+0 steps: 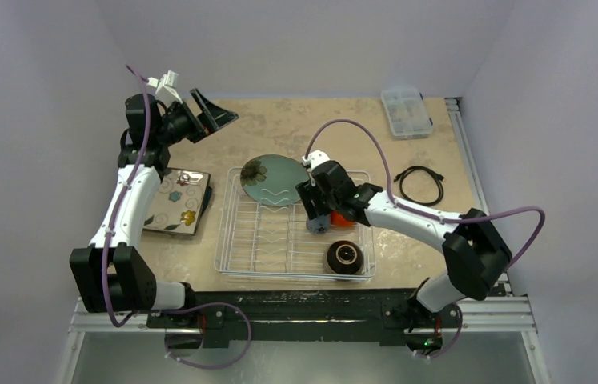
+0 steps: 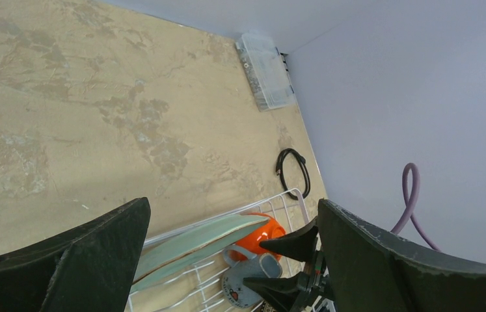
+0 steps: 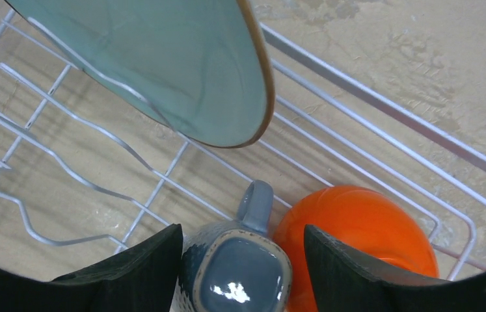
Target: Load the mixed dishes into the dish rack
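Note:
The dish rack stands mid-table. The pale-teal plate leans upright at its back left. The dark brown bowl sits at its front right. My right gripper is low in the rack, open, its jaws straddling the upturned grey cup. Its left finger is against the cup's side; the right finger is apart, over the orange bowl beside the cup. The flower-patterned plate lies on the table left of the rack. My left gripper is raised at the back left, open and empty.
A clear compartment box sits at the back right. A black coiled cable lies right of the rack. The left arm's forearm hangs over the flower-patterned plate. Rack wires and divider prongs surround the right gripper.

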Controlling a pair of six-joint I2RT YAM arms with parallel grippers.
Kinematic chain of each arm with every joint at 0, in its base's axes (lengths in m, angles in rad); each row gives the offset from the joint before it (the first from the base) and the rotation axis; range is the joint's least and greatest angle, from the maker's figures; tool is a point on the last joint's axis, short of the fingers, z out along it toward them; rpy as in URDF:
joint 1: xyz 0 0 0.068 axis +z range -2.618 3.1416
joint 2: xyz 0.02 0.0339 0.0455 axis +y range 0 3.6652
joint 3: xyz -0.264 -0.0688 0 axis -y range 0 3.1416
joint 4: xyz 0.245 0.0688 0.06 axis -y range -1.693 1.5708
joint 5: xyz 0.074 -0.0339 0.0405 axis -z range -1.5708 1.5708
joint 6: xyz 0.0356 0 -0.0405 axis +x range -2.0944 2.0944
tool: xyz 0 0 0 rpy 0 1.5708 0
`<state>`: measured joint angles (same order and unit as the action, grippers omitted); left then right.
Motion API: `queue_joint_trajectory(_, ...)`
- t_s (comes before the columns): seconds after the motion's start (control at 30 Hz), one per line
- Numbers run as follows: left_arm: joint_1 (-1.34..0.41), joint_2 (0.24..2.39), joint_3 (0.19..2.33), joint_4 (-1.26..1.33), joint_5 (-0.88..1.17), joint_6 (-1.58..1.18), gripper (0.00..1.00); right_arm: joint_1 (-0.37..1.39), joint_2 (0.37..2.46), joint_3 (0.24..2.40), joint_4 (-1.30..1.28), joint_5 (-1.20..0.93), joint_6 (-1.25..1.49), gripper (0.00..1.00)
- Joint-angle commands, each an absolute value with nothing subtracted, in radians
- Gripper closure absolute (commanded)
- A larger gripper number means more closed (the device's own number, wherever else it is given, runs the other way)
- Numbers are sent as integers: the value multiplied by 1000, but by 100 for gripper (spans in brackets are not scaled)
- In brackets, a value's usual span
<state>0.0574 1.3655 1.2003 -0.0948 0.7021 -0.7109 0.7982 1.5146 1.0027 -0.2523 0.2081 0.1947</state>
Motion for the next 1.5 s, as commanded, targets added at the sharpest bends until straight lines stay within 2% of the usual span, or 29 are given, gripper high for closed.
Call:
queue_joint_trajectory(0.0, 54, 1368, 1244, -80, 703, -684, 0, 799, 1526, 1017, -288, 162, 207, 38)
queue_joint_trajectory(0.13, 54, 1368, 1245, -80, 704, -687, 0, 801, 1514, 1004, -317, 132, 225, 47)
queue_joint_trajectory(0.5, 55, 1378, 1246, -81, 709, -692, 0, 824, 1391, 913, -303, 72, 274, 46)
queue_joint_trajectory(0.83, 43, 1381, 1247, -95, 704, -679, 0, 910, 1406, 916, -353, 172, 246, 34)
queue_joint_trajectory(1.2, 43, 1387, 1250, -109, 697, -677, 0, 914, 1333, 972, -386, 294, 281, 15)
queue_joint_trajectory(1.27, 44, 1385, 1251, -110, 690, -675, 0, 914, 1311, 976, -386, 310, 284, 14)
queue_joint_trajectory(1.47, 40, 1259, 1196, -92, 505, -619, 0, 914, 1168, 918, -318, 374, 309, 4)
